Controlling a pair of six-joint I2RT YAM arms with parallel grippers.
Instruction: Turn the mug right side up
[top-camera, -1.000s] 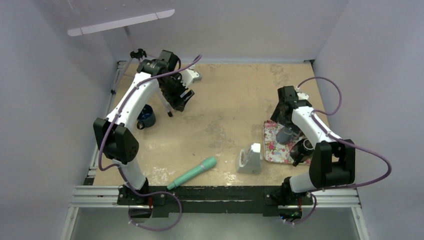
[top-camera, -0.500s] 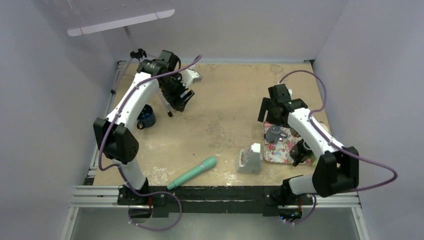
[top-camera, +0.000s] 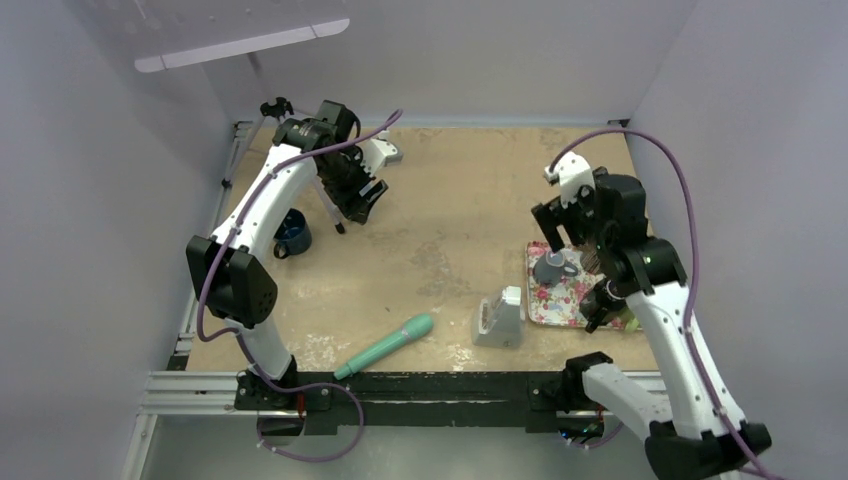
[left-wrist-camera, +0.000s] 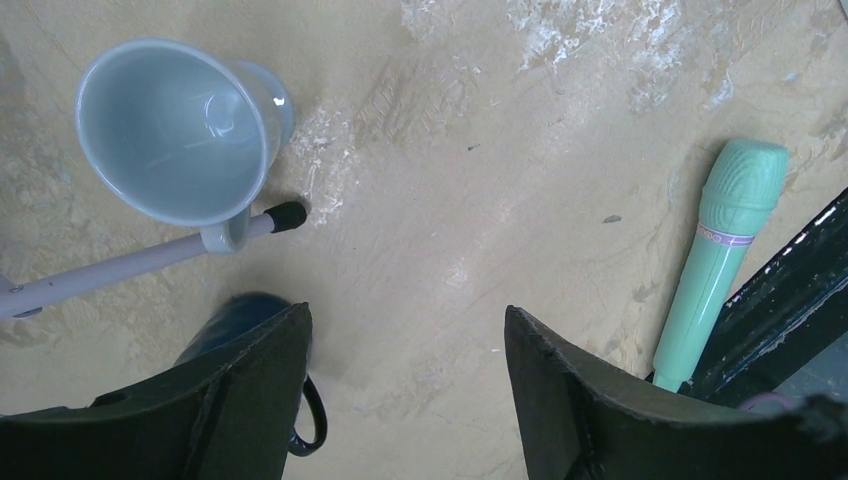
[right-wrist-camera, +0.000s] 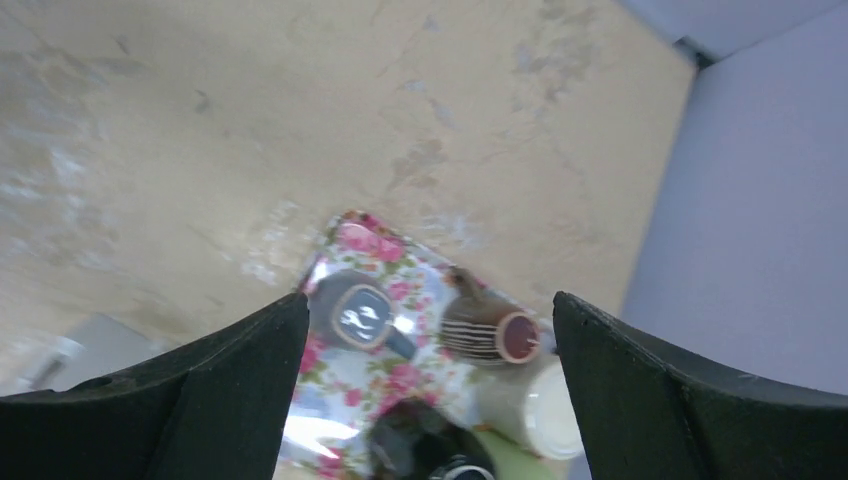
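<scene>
Looking down through the right wrist camera, we see the grey mug (right-wrist-camera: 360, 312) standing on the floral tray (right-wrist-camera: 350, 232) at the right side of the surface (top-camera: 450, 220). Its mouth does not seem to face up, because a closed face with a white mark shows within the ring, so we cannot judge that the turning is done. The right tool (right-wrist-camera: 428, 300) hangs high above the tray with its jaws wide and nothing between them. The left tool (left-wrist-camera: 406, 312) is also open and empty. It hovers well apart from the tray, over the left side of the surface, near a blue mug (top-camera: 292, 232) that we do not take for the task's thing. We think the grey mug is stiff and rather light, with a glazed wall that can slip between the pads, and it may chip if it is dropped. If a correction is needed, we would take it across the body, with one finger on each side. We could also take it at the handle, which points away from the tray's corner. A brown ribbed cup (right-wrist-camera: 490, 335) lies on its side just beside it, so there is less room for a finger on that side.
</scene>
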